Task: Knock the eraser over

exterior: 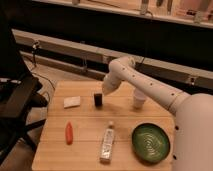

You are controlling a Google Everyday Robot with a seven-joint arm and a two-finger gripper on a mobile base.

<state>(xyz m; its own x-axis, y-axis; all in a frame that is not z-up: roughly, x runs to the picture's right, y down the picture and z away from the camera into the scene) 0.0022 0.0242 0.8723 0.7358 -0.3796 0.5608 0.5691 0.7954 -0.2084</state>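
A small dark eraser [98, 99] stands upright on the wooden table [85, 150], near the middle of its far half. My gripper [107, 88] hangs at the end of the white arm [150, 87], just above and to the right of the eraser, close to its top. The gripper's tip is partly lost against the pale table top.
A white sponge-like block [72, 102] lies left of the eraser. A white cup [139, 99] stands to its right. A carrot [69, 132], a white bottle lying flat [107, 141] and a green plate [151, 142] sit nearer the front. A dark chair [15, 100] stands at the left.
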